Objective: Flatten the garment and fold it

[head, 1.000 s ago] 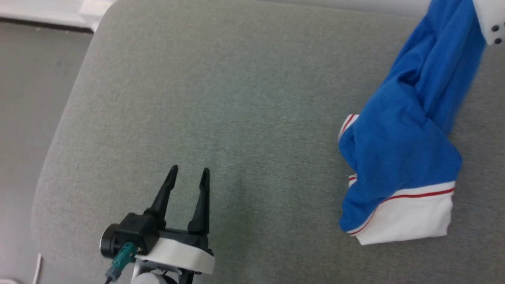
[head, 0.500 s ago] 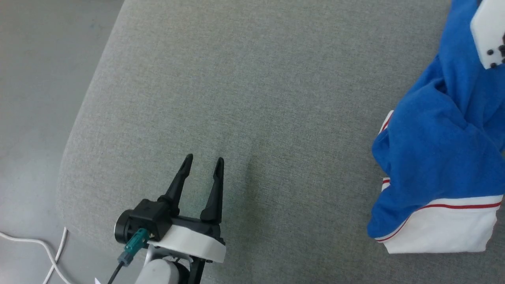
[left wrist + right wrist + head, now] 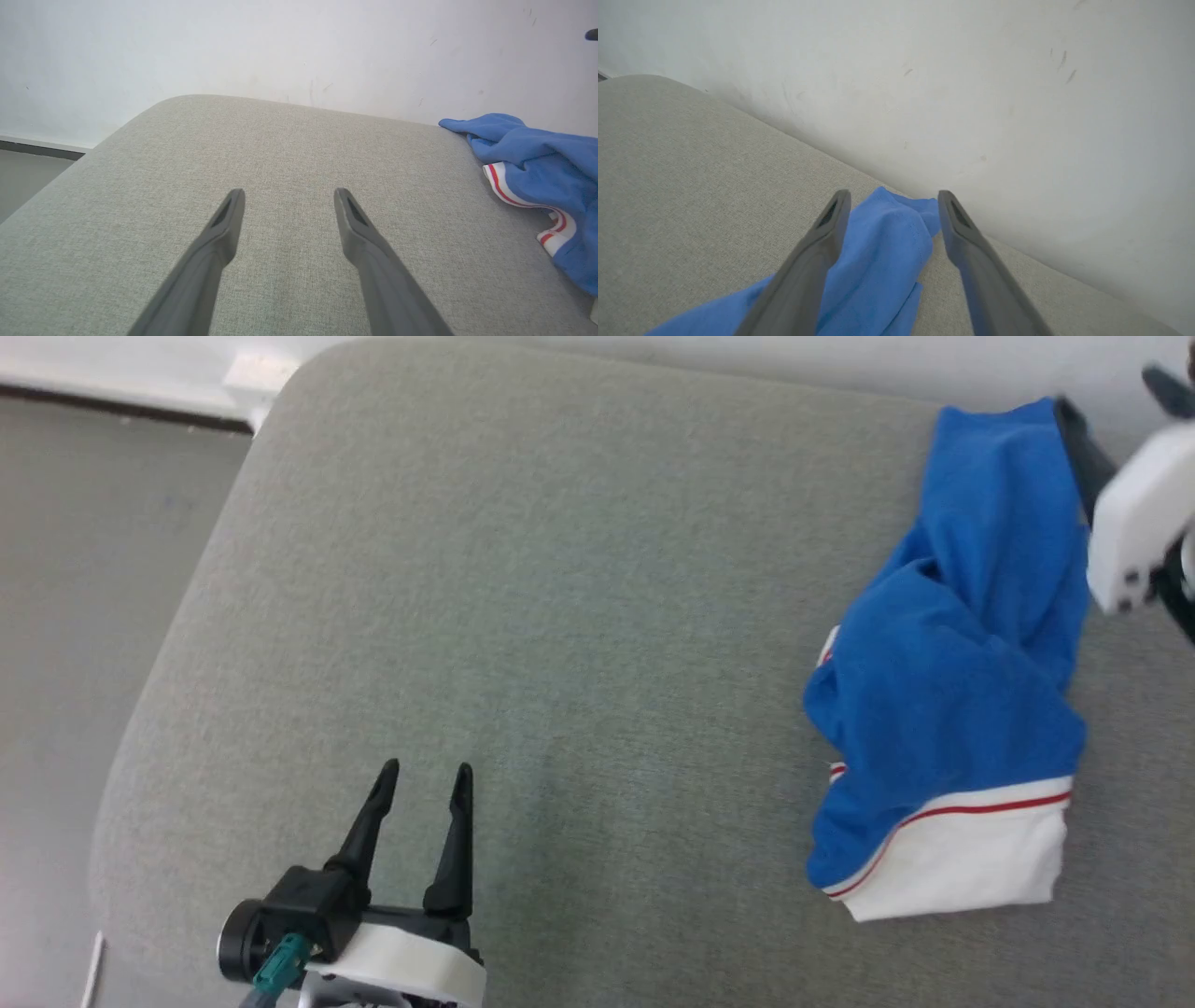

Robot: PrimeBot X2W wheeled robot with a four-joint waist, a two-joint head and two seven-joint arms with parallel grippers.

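Observation:
The garment (image 3: 962, 644) is a bright blue jersey with a white, red-striped sleeve, lying bunched in a long heap at the right of the grey cushion (image 3: 560, 616). My right gripper (image 3: 1116, 401) hangs open just above the heap's far end, by the wall. In the right wrist view the blue cloth (image 3: 878, 261) lies loose under and between the spread fingers of that gripper (image 3: 893, 198), with nothing pinched. My left gripper (image 3: 420, 779) stands open at the near left, well apart from the garment. From the left wrist, that gripper (image 3: 288, 196) is empty and the garment (image 3: 537, 144) lies far right.
A white wall (image 3: 971, 70) runs along the cushion's far edge, close behind the right gripper. Grey floor (image 3: 75, 616) lies past the cushion's rounded left edge. The wide bare stretch of cushion (image 3: 299, 154) spreads between the left gripper and the garment.
My right gripper has opened and let go of the garment's far end, which now lies on the cushion. The head camera has shifted; the left gripper holds its pose.

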